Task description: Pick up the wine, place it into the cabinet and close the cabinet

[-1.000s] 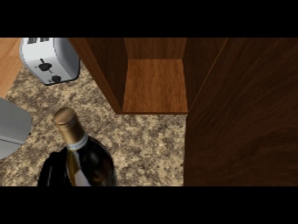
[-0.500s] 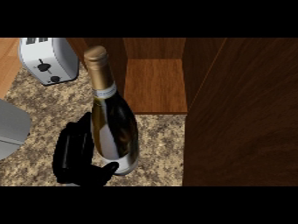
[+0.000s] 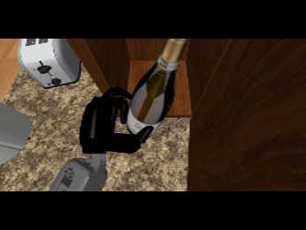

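Speckled brown granite counter (image 3: pixel 155 166) filled the near ground. A grey forearm (image 3: pixel 82 176) came up from the lower edge, left of centre. The left hand (image 3: pixel 101 128) was closed round the wine bottle (image 3: pixel 152 96) low on its body. Its fingers (image 3: pixel 115 94) curled at the bottle's left side and its thumb (image 3: pixel 138 136) hooked under the base. The bottle had dark glass, a pale label band near the base with writing too small to read, and gold foil on the neck. Its long axis ran near to far, neck pointing away into the open cabinet, base at the front edge of the shelf (image 3: pixel 181 90); couldn't tell whether it touched the shelf. A dark wood panel (image 3: pixel 261 117) stood on the right. A grey object (image 3: pixel 3 134) was cut by the left edge. A silver toaster (image 3: pixel 48 60) stood far left on the counter.
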Robot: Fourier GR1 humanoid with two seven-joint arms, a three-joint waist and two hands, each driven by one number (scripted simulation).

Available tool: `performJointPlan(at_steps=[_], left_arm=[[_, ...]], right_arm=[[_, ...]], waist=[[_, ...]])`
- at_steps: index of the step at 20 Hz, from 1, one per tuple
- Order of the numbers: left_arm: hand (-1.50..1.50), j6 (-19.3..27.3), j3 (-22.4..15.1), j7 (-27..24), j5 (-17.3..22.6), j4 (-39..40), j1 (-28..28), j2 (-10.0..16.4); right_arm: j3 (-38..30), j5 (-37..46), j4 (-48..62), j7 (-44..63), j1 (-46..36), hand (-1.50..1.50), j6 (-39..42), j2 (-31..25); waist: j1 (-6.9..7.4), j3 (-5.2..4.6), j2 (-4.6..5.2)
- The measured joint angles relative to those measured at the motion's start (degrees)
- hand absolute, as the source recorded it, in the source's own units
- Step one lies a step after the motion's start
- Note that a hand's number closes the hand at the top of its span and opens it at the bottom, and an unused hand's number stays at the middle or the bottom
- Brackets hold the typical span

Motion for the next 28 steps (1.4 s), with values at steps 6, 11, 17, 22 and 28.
performJointPlan(at_steps=[6,11,17,22,28], left_arm=[[1.50,5.70,-4.18,-2.96,-0.32,8.83,-5.80,-0.02],[1.50,8.49,-5.90,-5.65,2.43,14.63,-9.11,-0.03],[1.50,11.01,-8.10,-10.48,8.52,22.52,-12.29,-0.03],[1.50,10.39,-8.33,-13.92,11.40,28.22,-13.18,-0.04],[1.50,9.16,-9.18,-18.69,17.00,35.53,-15.42,-0.04]], right_arm=[[-0.59,-0.67,-1.22,0.70,-0.23,-1.50,0.03,-0.50],[-2.22,-2.45,-1.03,0.55,0.16,-1.50,0.90,-1.35],[-3.48,-3.85,-0.18,0.22,0.07,-1.50,1.74,-1.85],[-2.30,-2.39,-0.22,0.59,-0.69,-1.50,0.73,-1.18],[-2.77,-3.21,-0.52,1.08,-0.41,-1.50,0.96,-1.47]], waist=[[-0.14,0.00,0.02],[-0.16,0.00,0.03],[-0.21,0.00,0.05],[-0.17,-0.02,0.06],[-0.33,-0.02,0.08]])
